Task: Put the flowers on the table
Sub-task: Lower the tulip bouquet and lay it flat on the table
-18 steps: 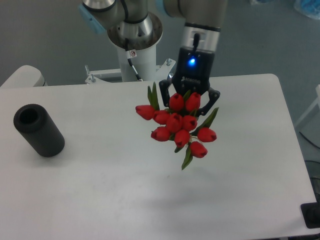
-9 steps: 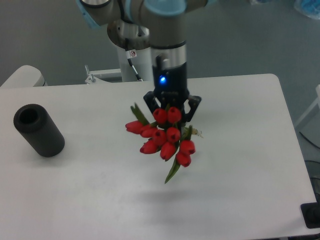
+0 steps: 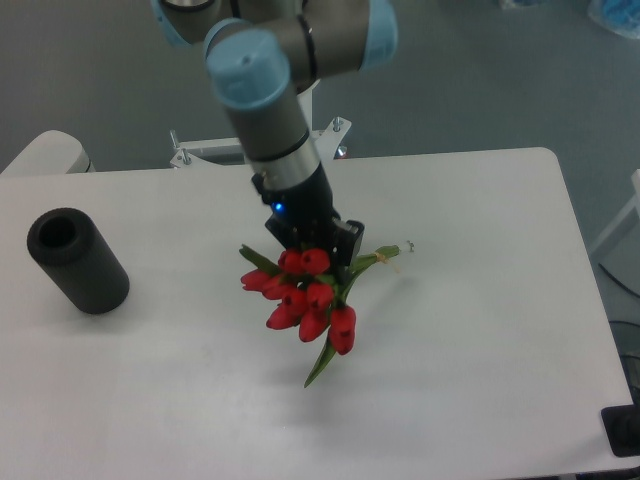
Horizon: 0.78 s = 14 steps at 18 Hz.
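Observation:
The flowers are a bunch of red tulip buds with green leaves, held near the middle of the white table. The buds point toward the camera and down. The green stems stick out to the right behind the gripper. My gripper is shut on the bunch just behind the buds, and the buds hide its fingertips. The arm leans in from the upper left. The lowest leaf hangs clear of the tabletop.
A black cylinder stands upright at the table's left. The robot's white base column stands behind the far edge. A dark object sits at the front right corner.
The gripper with the flowers has moved left and lower, toward the tabletop. The arm has tilted, so the stems now stick out to the right.

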Motion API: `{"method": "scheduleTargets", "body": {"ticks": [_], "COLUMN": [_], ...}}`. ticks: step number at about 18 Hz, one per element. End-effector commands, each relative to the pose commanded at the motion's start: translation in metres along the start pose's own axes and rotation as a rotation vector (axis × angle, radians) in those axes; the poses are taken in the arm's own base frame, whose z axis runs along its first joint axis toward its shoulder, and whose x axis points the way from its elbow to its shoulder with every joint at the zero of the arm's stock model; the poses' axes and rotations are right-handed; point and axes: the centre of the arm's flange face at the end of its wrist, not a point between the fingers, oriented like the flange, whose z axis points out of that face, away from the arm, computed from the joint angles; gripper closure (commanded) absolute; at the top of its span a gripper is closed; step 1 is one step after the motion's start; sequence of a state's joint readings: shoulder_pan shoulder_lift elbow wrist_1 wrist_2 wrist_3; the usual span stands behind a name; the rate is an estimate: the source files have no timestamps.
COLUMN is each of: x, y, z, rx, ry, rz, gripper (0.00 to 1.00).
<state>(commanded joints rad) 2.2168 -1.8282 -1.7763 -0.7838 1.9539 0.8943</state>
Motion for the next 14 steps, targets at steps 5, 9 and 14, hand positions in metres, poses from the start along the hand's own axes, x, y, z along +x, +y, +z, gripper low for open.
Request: {"method": "scheduleTargets", "body": {"ticks": [5,9,14], "x": [0.04,0.064,0.077], "y": [-0.029,-0.043,-0.052], "z": [0.055,0.085,0.108], "rx": [-0.154,-0.251,-0.26], "ry": [-0.003,-0.028,0.006], "rz": [0.119,0.215,0.24], "gripper": [0.61,0.61,0.6]}}
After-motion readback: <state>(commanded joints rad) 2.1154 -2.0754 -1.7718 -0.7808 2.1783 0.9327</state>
